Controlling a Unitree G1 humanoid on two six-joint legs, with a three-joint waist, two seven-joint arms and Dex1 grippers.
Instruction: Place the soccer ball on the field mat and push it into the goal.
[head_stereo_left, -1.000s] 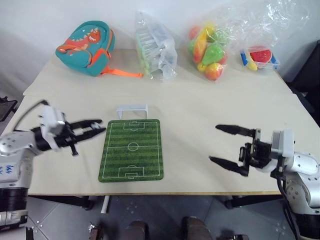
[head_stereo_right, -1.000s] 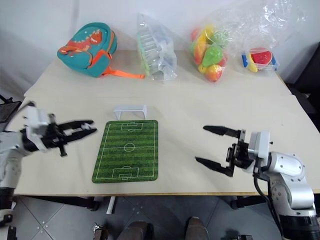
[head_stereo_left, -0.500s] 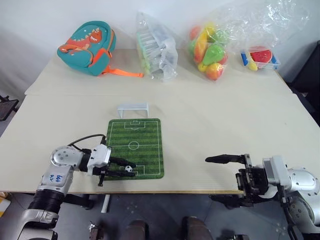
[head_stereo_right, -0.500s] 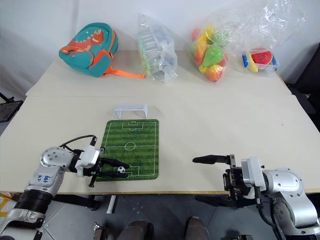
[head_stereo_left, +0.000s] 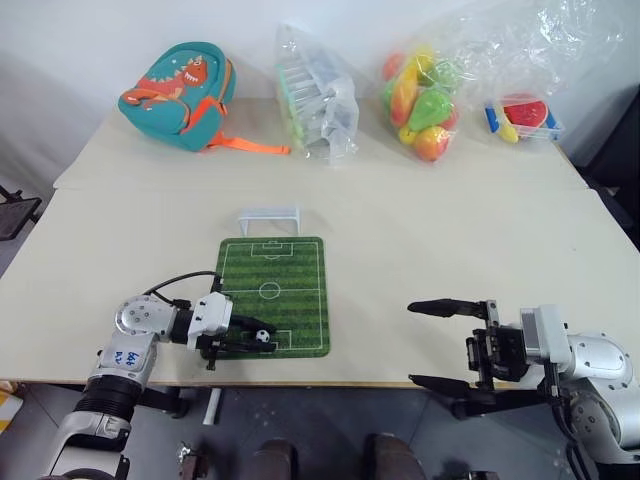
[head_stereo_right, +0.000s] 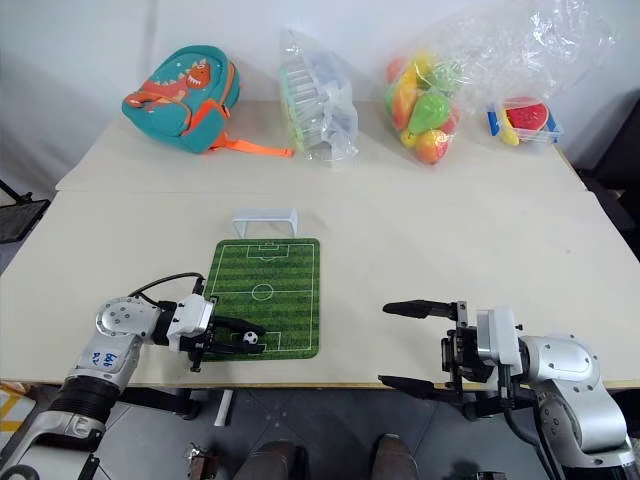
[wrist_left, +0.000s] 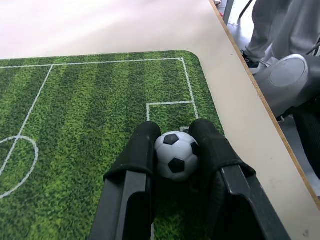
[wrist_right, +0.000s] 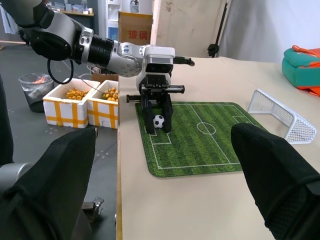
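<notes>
The soccer ball (wrist_left: 176, 155) rests on the near end of the field mat (head_stereo_left: 285, 280), inside the small box marked by white lines. My left gripper (head_stereo_left: 262, 339) lies low over that end, reaching in from the left, shut on the soccer ball with a finger pressed to each side. The white goal (head_stereo_left: 268, 216) stands just past the mat's far short edge. My right gripper (head_stereo_left: 412, 343) hovers open at the table's front edge, well right of the mat, holding nothing.
Along the back of the table sit a teal dinosaur backpack (head_stereo_left: 175, 82), a clear bag of plastic items (head_stereo_left: 312, 95), a bag of toy fruit (head_stereo_left: 420, 95) and a bagged watermelon toy (head_stereo_left: 525, 115). Foam boxes (wrist_right: 80, 102) stand on the floor beyond the table's left side.
My left gripper came down from beside the mat onto its near end with the ball between its fingers. The right gripper sank toward the table's front edge.
</notes>
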